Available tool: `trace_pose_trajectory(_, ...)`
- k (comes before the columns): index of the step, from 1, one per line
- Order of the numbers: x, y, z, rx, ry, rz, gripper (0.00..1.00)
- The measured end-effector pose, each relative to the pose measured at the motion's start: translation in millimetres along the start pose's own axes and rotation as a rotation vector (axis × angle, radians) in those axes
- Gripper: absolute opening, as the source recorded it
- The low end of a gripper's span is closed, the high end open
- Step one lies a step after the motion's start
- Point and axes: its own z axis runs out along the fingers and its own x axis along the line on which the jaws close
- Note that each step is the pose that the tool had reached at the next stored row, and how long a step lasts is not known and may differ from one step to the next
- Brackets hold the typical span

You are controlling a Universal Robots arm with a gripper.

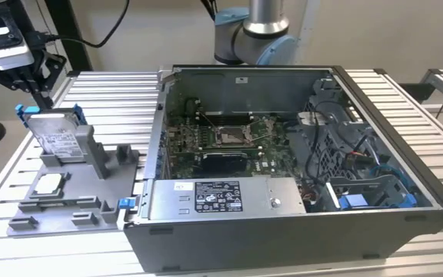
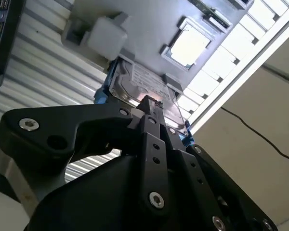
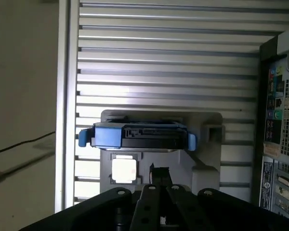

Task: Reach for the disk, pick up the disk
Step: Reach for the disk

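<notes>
The disk (image 1: 55, 136) is a silver-grey drive with a white label in a blue frame. It stands on edge in a grey holder (image 1: 90, 190) on the slatted table at the exterior view's left. My gripper (image 1: 40, 93) hangs just above the disk's upper edge, apart from it, fingers together with nothing between them. In the second wrist view the fingertips (image 2: 151, 105) point at the disk (image 2: 144, 84) from close by. The first wrist view shows the disk (image 3: 135, 136) edge-on beyond the gripper (image 3: 159, 171).
A small square silver chip (image 1: 50, 183) lies in the holder in front of the disk. An open computer case (image 1: 283, 173) stands just to the exterior view's right of the holder, its side wall close. The robot's base (image 1: 252, 34) rises behind the case.
</notes>
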Motion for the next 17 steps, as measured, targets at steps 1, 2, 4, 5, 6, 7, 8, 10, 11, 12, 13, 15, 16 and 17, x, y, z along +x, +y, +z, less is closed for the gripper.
trace_pose_trajectory(1, 4.3, 1.8, 0.1, 0.0000, 0.0001, 0.000, 0.00)
trace_pose_trajectory(2, 8.8, 3.7, 0.4, 0.0000, -0.0001, 0.000, 0.00)
trace_pose_trajectory(4, 18.0, 7.8, 0.7, 0.0000, 0.0000, 0.000, 0.00)
trace_pose_trajectory(5, 22.4, 10.2, 0.9, 0.0000, -0.0001, 0.000, 0.00)
trace_pose_trajectory(6, 26.8, 12.7, 1.1, 0.0000, 0.0000, 0.000, 0.00)
trace_pose_trajectory(7, 31.1, 15.4, 1.3, 0.0000, 0.0000, 0.000, 0.00)
trace_pose_trajectory(8, 34.6, 17.5, 1.4, 0.0000, 0.0000, 0.000, 0.00)
trace_pose_trajectory(10, 40.3, 20.7, 1.7, 0.0000, -0.0001, 0.000, 0.00)
trace_pose_trajectory(11, 42.0, 21.8, 1.8, -0.0001, -0.0001, 0.000, 0.00)
trace_pose_trajectory(12, 42.1, 22.0, 1.8, -0.0001, 0.0000, 0.000, 0.00)
trace_pose_trajectory(13, 42.1, 22.0, 1.7, 0.0000, 0.0000, 0.000, 0.00)
trace_pose_trajectory(15, 42.2, 22.0, 1.7, 0.0000, 0.0000, 0.000, 0.00)
trace_pose_trajectory(16, 42.3, 22.0, 1.7, 0.0000, 0.0000, 0.000, 0.00)
trace_pose_trajectory(17, 42.3, 22.0, 1.7, 0.0000, 0.0000, 0.000, 0.00)
